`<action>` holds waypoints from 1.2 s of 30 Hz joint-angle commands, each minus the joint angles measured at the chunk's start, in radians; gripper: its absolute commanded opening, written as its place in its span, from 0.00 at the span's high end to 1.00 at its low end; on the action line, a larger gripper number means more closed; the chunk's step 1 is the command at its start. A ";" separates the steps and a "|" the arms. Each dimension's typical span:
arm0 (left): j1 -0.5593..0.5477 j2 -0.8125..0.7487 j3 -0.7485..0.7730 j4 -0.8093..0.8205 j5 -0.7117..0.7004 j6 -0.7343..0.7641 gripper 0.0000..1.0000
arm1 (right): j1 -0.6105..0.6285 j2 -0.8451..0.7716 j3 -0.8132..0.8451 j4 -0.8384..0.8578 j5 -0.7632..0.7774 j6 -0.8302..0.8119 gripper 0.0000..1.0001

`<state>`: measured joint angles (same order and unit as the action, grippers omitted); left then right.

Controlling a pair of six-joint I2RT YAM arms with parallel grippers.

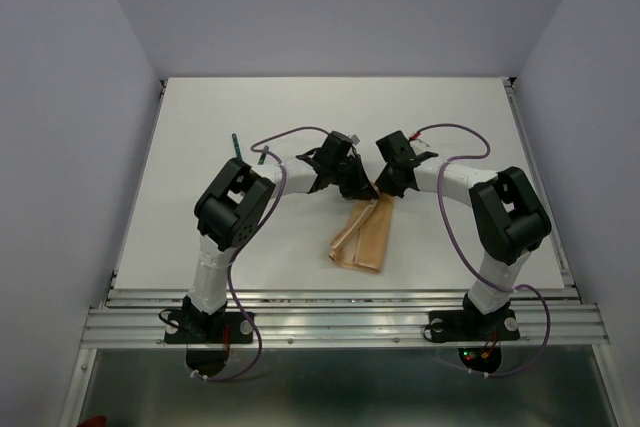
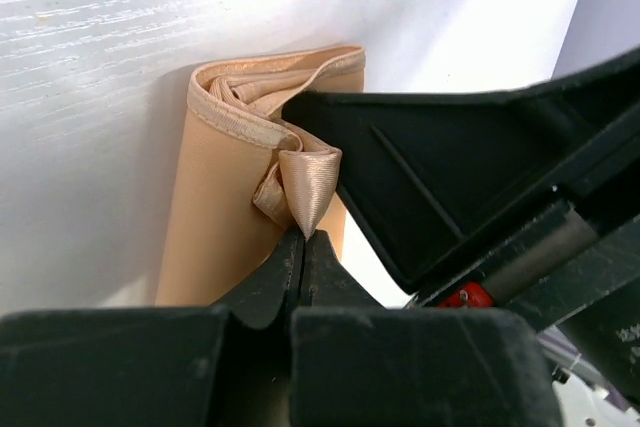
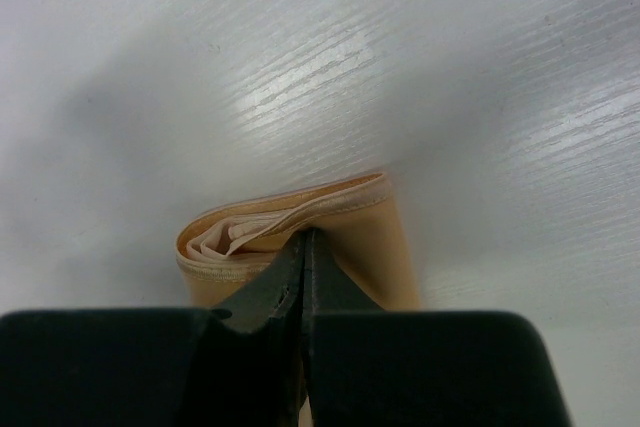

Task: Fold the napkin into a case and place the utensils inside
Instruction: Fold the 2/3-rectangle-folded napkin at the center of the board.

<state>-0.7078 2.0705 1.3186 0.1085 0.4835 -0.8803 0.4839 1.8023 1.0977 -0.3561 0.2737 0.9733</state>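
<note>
Peach-tan napkin [image 2: 215, 217] of soft satin-like cloth, faint sheen, stitched hem, creased, white tabletop [image 3: 300, 67] with fine wood-grain texture, glossy glare at 12 o'clock from the cloth, matt black, slightly grainy plastic left hand [image 2: 303, 239] and right hand [image 3: 303, 239]

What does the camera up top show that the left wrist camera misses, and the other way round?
Only the top view: both arms whole, the napkin as one folded oblong, and a slim dark green utensil lying far off to the left. Only the left wrist view: the left hand shut, pinching a small fold of cloth, and the layered hems at the napkin's open end. Both: the peach napkin, the white table, and the right hand close beside the left one.
</note>
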 commanded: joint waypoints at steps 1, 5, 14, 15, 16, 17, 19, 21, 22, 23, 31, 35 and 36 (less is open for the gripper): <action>-0.010 0.005 0.053 0.037 -0.016 -0.091 1.00 | -0.004 0.051 -0.018 -0.044 -0.018 0.025 0.99; -0.010 0.023 0.056 0.048 -0.039 -0.170 1.00 | -0.004 0.048 -0.018 -0.046 -0.028 0.034 0.99; -0.013 0.046 0.047 0.020 -0.123 -0.298 1.00 | -0.004 0.042 -0.018 -0.044 -0.041 0.034 0.99; -0.016 0.051 0.053 0.011 -0.128 -0.299 1.00 | -0.004 0.043 -0.019 -0.046 -0.042 0.034 0.99; -0.016 0.051 0.056 0.005 -0.135 -0.308 1.00 | -0.004 0.043 -0.021 -0.044 -0.042 0.038 0.99; -0.016 0.054 0.063 0.005 -0.140 -0.315 1.00 | -0.004 0.043 -0.024 -0.043 -0.044 0.038 0.99; -0.019 0.059 0.079 -0.006 -0.146 -0.312 1.00 | -0.004 0.045 -0.024 -0.041 -0.047 0.039 0.99; -0.025 0.059 0.096 -0.023 -0.180 -0.290 1.00 | -0.004 0.040 -0.024 -0.041 -0.054 0.039 0.99; -0.027 0.059 0.100 -0.032 -0.187 -0.281 1.00 | -0.004 0.035 -0.025 -0.041 -0.054 0.039 0.99; -0.028 0.059 0.100 -0.038 -0.192 -0.273 1.00 | -0.004 0.032 -0.024 -0.043 -0.056 0.038 0.99; -0.039 0.079 0.096 -0.027 -0.146 -0.077 1.00 | -0.004 -0.055 -0.009 -0.047 -0.061 -0.022 0.97; -0.041 0.118 0.143 -0.043 -0.067 0.075 1.00 | -0.004 -0.116 -0.005 -0.066 -0.025 -0.079 0.90; -0.041 0.128 0.160 -0.052 -0.057 0.090 1.00 | -0.004 -0.130 -0.007 -0.064 -0.022 -0.093 0.88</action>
<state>-0.7399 2.1609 1.4204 0.0696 0.3828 -0.9501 0.4778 1.7615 1.0966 -0.3927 0.2401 0.9405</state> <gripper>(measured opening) 0.033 0.096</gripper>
